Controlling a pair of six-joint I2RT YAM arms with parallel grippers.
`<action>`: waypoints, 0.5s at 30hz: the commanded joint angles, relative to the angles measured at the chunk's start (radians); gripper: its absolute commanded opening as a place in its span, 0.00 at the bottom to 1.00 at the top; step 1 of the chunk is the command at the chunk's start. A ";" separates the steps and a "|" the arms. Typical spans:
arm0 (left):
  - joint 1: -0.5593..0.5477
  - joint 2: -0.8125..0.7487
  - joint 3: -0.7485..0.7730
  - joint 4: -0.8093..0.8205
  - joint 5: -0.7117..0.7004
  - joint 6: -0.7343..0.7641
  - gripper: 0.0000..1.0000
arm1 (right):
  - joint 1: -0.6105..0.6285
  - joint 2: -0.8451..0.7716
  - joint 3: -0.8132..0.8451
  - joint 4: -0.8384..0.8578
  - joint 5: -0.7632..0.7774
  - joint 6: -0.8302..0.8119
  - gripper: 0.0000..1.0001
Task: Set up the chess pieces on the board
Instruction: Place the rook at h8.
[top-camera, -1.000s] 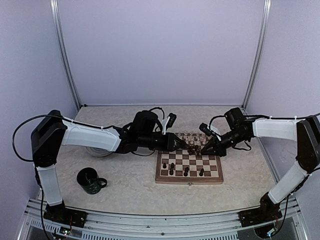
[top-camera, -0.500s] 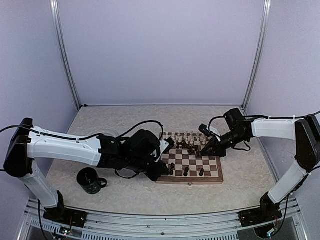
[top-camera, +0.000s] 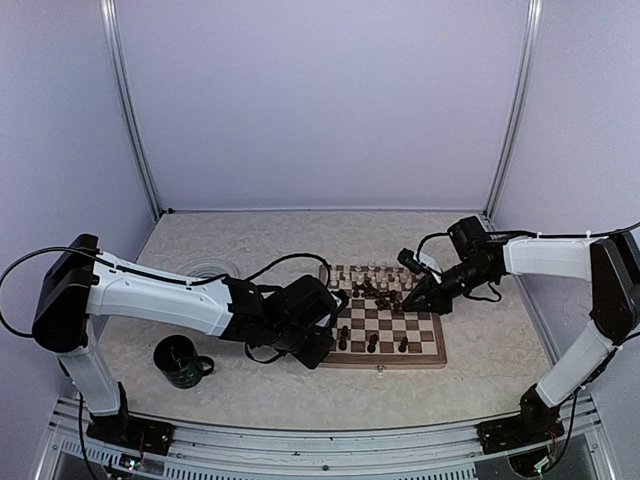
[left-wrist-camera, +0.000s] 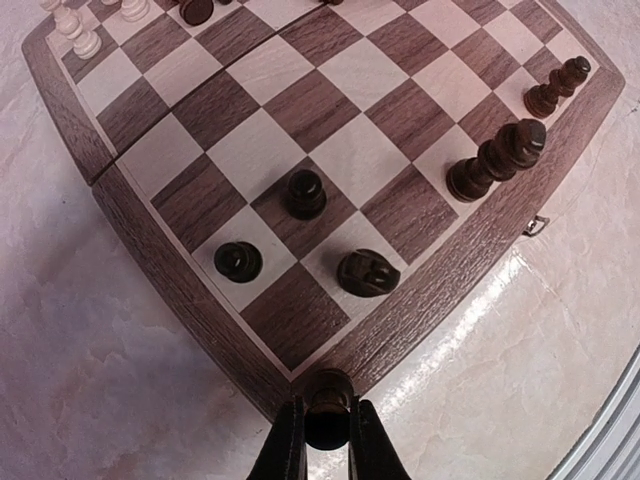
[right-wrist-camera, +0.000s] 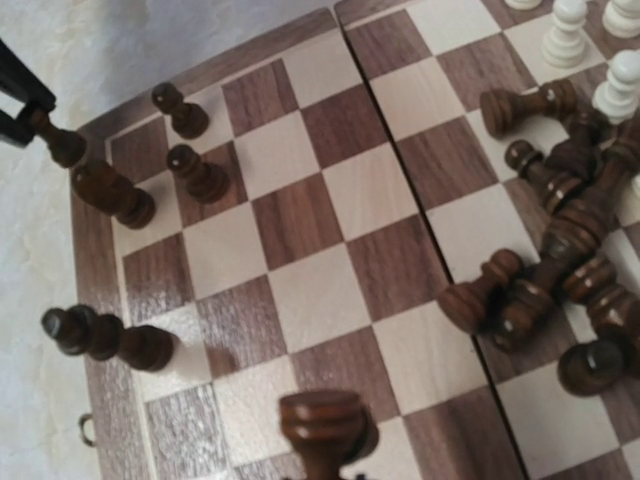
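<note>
My L gripper (left-wrist-camera: 328, 445) pinches dark piece (left-wrist-camera: 328, 398) over board's (left-wrist-camera: 350, 150) near corner rim; board sits on table (top-camera: 250, 250). R gripper (top-camera: 418, 297): nearly closed, on another dark piece. Risk: lowering here lands on rim, piece topples; my fingers (left-wrist-camera: 287, 452) could clip nearby pawn (left-wrist-camera: 238, 261).

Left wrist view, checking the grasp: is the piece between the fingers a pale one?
No, the piece between the fingers is dark brown.

Pale lilac walls (top-camera: 320, 100) on three sides, slim metal posts (top-camera: 130, 110) in the back corners, cream marbled tabletop (top-camera: 250, 235), ribbed metal rail (top-camera: 320, 445) along the near edge, soft even light.
</note>
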 joint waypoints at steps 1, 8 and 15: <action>0.014 0.018 0.035 -0.001 -0.028 -0.004 0.00 | 0.003 -0.011 -0.009 0.004 0.004 -0.014 0.02; 0.035 0.039 0.050 0.023 -0.015 -0.002 0.00 | 0.002 0.004 -0.005 0.000 0.001 -0.017 0.03; 0.035 0.083 0.088 0.026 0.001 0.009 0.01 | 0.002 0.012 -0.003 -0.002 0.001 -0.017 0.04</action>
